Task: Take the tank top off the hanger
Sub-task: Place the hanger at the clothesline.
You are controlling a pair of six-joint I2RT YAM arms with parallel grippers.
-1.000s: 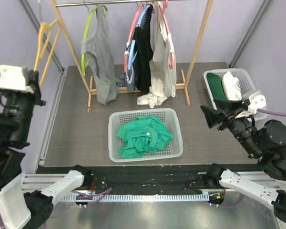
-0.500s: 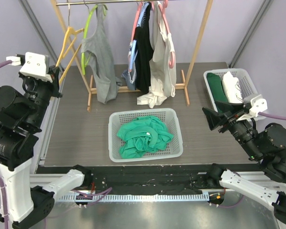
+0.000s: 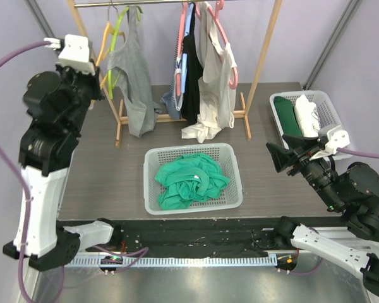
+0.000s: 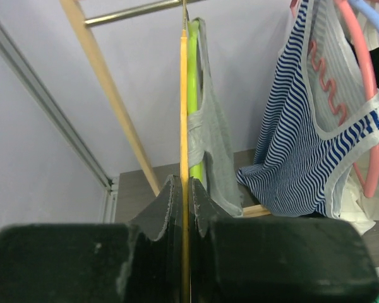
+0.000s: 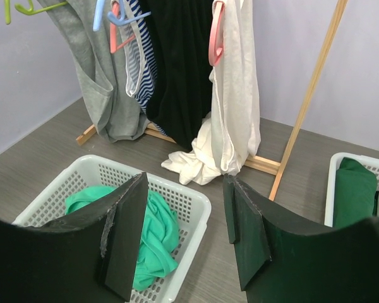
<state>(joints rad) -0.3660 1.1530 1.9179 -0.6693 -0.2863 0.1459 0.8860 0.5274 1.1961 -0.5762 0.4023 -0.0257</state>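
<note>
Rack (image 3: 263, 57) stands at back of worktop (image 3: 107, 164) in overhead view. Left arm is raised, left end effector (image 3: 96, 63) up by the rack's left end at a bare yellow hanger (image 3: 105, 43). Grey tank top (image 3: 130, 79) hangs on green hanger (image 3: 118, 28) just beside it. Further right on the rail are striped, black and white tops (image 3: 216, 82), crowded together. White basket (image 3: 153, 189) mid-worktop holds a green clothes pile (image 3: 191, 180). Second basket (image 3: 328, 104) sits at far right with folded items. Right end effector (image 3: 280, 158) is held well up on the right, over the worktop and well apart from the rack.

Left wrist: left end effector (image 4: 184, 189) is pinched narrow on the yellow hanger (image 4: 184, 113), seen edge-on. Green hanger (image 4: 194, 82) and grey tank top (image 4: 212, 139) are right behind it. Striped top (image 4: 303, 151) and pink hanger (image 4: 361, 95) are to the right.

Right wrist: right end effector (image 5: 184, 189) has its fingers (image 5: 125, 233) standing wide with nothing between them. It faces the white basket (image 5: 196, 211) and green clothes pile (image 5: 153, 230). Grey tank top (image 5: 91, 69), black top (image 5: 180, 63) and white top (image 5: 239, 107) hang beyond.
</note>
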